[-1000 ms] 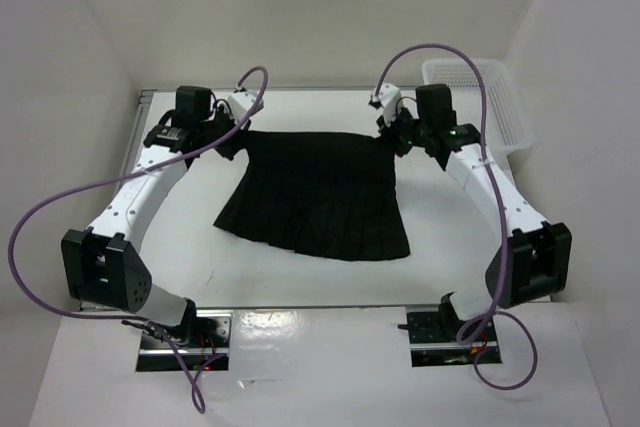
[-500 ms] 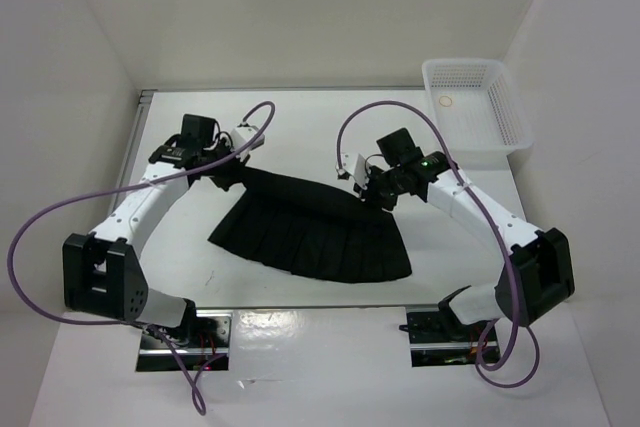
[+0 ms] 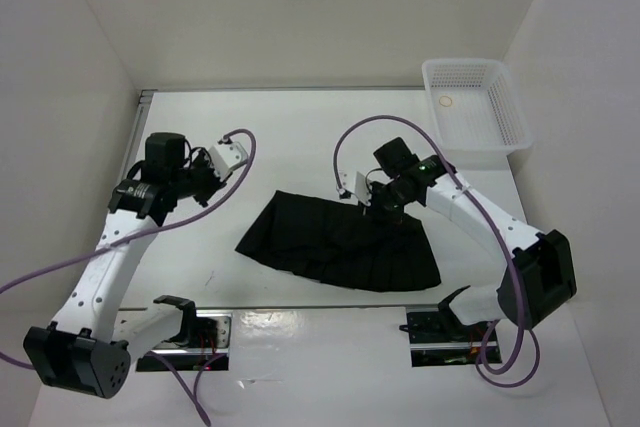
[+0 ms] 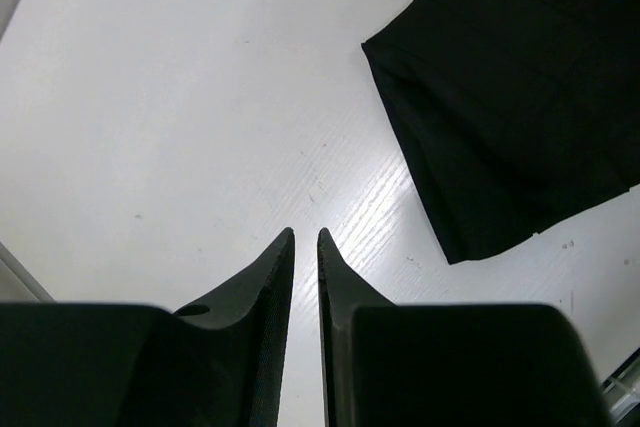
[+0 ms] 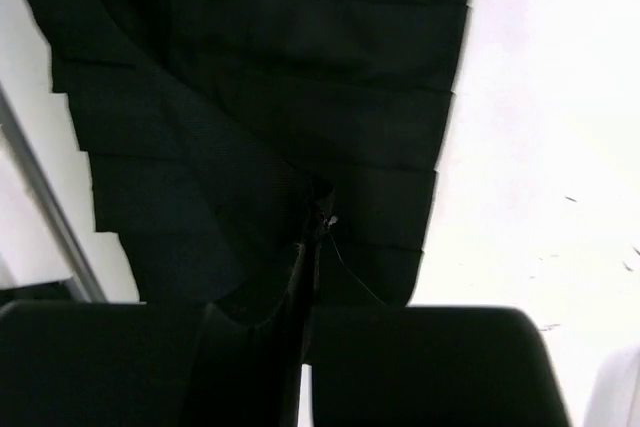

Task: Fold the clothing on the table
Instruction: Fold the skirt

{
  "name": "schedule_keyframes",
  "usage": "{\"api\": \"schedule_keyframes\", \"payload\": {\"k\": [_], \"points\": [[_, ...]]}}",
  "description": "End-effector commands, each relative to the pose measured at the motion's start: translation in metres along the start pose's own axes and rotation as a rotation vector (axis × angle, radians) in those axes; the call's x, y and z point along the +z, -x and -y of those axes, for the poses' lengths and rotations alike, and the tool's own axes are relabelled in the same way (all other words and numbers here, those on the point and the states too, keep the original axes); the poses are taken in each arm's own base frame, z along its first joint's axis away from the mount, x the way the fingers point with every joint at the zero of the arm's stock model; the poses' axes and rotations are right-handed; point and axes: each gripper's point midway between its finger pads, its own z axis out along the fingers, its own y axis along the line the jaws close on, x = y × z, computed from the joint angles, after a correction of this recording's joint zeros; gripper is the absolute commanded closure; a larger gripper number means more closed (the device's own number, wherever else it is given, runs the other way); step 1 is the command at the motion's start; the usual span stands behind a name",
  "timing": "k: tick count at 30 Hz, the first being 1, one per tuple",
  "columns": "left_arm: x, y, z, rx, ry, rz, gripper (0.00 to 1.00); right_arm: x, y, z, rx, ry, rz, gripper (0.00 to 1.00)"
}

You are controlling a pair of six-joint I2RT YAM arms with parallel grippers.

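Black pleated skirt (image 3: 330,247) on table (image 3: 270,127), right jaws pinching its fabric, left jaws barely parted

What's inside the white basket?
One small round yellowish item lies on the basket floor near its left wall; too small to identify. Nothing else visible; the near wall may hide some floor.
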Motion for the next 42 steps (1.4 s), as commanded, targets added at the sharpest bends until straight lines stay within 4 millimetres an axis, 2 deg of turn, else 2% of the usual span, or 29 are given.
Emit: {"api": "schedule_keyframes", "payload": {"k": [1,3,4,6,7,9,10,13,14,15,16,17,19,20,21,25,30,34,36,39,42], "points": [[-0.003,-0.005,0.012,0.034,-0.052,0.001,0.78,-0.007,0.007,-0.02,-0.071,0.059,0.003,1.0],[-0.007,-0.007,0.017,0.016,-0.047,0.007,0.78,-0.004,0.005,-0.036,-0.085,0.107,-0.036,1.0],[-0.007,-0.007,0.017,0.019,-0.041,0.013,0.77,0.001,0.0,-0.042,-0.09,0.138,-0.071,0.8],[-0.008,-0.01,0.02,0.007,-0.042,0.012,0.77,0.007,-0.01,-0.056,-0.108,0.196,-0.157,0.58],[-0.01,-0.008,0.017,0.002,-0.021,0.018,0.77,0.007,-0.012,-0.057,-0.103,0.21,-0.172,0.48],[-0.011,-0.01,0.017,-0.008,-0.01,0.013,0.76,0.005,-0.016,-0.062,-0.089,0.246,-0.209,0.42],[-0.014,-0.008,0.015,-0.022,0.01,0.024,0.76,0.005,-0.016,-0.065,-0.095,0.275,-0.21,0.29],[-0.021,-0.001,0.008,-0.069,0.063,0.042,0.72,-0.003,0.004,-0.067,-0.105,0.299,-0.14,0.22],[-0.026,0.003,0.006,-0.083,0.083,0.053,0.72,-0.009,0.02,-0.064,-0.114,0.293,-0.08,0.19],[-0.029,0.009,0.003,-0.091,0.098,0.075,0.72,-0.012,0.027,-0.066,-0.114,0.306,-0.054,0.17],[-0.03,0.01,0.0,-0.133,0.12,0.075,0.7,-0.019,0.035,-0.067,-0.131,0.307,-0.017,0.15],[-0.037,0.019,-0.007,-0.148,0.164,0.109,0.66,-0.027,0.051,-0.066,-0.143,0.305,0.045,0.11],[-0.045,0.024,-0.013,-0.214,0.212,0.128,0.61,-0.036,0.059,-0.072,-0.168,0.342,0.082,0.1],[-0.056,0.033,-0.017,-0.229,0.249,0.165,0.57,-0.043,0.068,-0.074,-0.182,0.355,0.118,0.1],[-0.062,0.038,-0.02,-0.245,0.269,0.182,0.56,-0.047,0.069,-0.075,-0.181,0.356,0.117,0.1],[-0.079,0.042,-0.023,-0.329,0.322,0.235,0.46,-0.044,0.069,-0.076,-0.168,0.354,0.106,0.09],[-0.063,0.022,-0.019,-0.361,0.309,0.194,0.44,-0.015,0.052,-0.058,-0.099,0.271,0.022,0.09],[-0.047,0.01,-0.015,-0.38,0.272,0.147,0.44,0.011,0.038,-0.052,-0.059,0.251,-0.034,0.09],[-0.041,0.007,-0.012,-0.385,0.252,0.135,0.44,0.024,0.025,-0.054,-0.038,0.296,-0.087,0.09],[-0.036,0.002,-0.01,-0.392,0.243,0.117,0.44,0.032,0.007,-0.062,-0.027,0.411,-0.186,0.09],[-0.034,-0.001,-0.008,-0.376,0.231,0.111,0.44,0.028,-0.009,-0.071,0.008,0.511,-0.266,0.09]]}}
